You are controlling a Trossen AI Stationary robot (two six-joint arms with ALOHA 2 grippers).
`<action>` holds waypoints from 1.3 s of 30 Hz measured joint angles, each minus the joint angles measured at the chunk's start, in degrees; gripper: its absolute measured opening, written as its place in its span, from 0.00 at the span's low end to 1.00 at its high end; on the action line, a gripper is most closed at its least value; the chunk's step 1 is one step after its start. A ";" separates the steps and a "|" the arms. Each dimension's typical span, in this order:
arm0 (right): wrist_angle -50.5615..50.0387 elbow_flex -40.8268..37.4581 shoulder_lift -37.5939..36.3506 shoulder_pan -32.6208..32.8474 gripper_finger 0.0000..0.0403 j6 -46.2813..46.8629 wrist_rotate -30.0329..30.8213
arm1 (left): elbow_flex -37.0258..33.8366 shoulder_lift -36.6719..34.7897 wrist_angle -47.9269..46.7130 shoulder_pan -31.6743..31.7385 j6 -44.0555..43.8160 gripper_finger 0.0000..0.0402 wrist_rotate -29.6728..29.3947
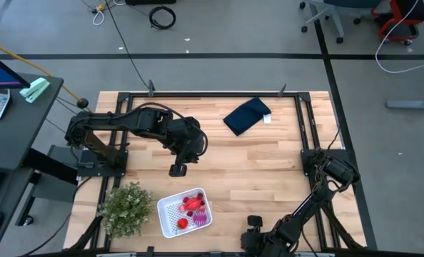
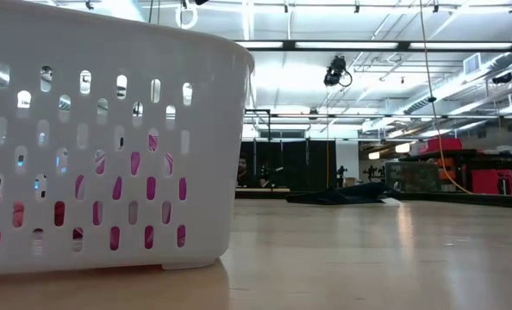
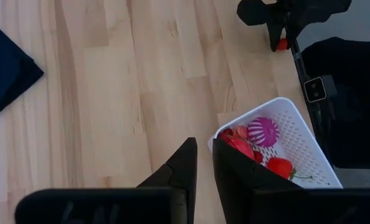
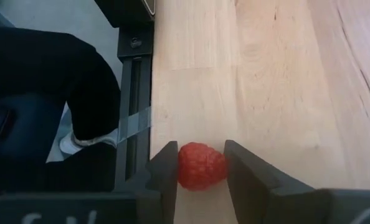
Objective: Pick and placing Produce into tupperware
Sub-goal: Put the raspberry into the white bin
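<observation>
The white perforated tupperware (image 1: 170, 212) sits near the table's near edge, beside the plant, and fills the left of the low view (image 2: 109, 129). In it lie several red toy fruits (image 3: 241, 147) and the spiky magenta piece (image 3: 262, 131). My left gripper (image 1: 178, 170) hangs over bare wood, on the far side of the tupperware. Its fingers (image 3: 203, 146) are almost together and hold nothing. My right gripper (image 1: 253, 223) is at the table's near edge, right of the tupperware, shut on a red raspberry-like fruit (image 4: 202, 166). My right gripper pinches the red raspberry-like fruit (image 4: 202, 168) between its two fingers (image 4: 166, 171), one on each side of it. The fruit fills the gap between them. Whether it rests on the wood or is lifted clear, I cannot tell.
A green bushy plant (image 1: 126, 207) stands left of the tupperware. A folded navy cloth (image 1: 246, 116) lies near the far edge. The black frame rail (image 4: 130, 93) runs along the table edge beside my right gripper. Bare wood spans the table's middle and right (image 1: 269, 164).
</observation>
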 joint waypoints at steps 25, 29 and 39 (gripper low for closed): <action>2.66 -0.09 -13.32 -22.93 0.32 -24.15 18.20 | 0.00 0.02 0.09 0.00 0.06 0.14 -0.02; 14.40 0.05 -12.11 -27.19 0.32 -23.16 4.86 | 0.00 0.02 0.13 0.00 0.08 0.13 -0.07; 20.96 -0.07 -4.76 -26.14 0.32 -25.07 -3.69 | 0.00 0.02 -0.13 0.13 6.36 0.14 -0.13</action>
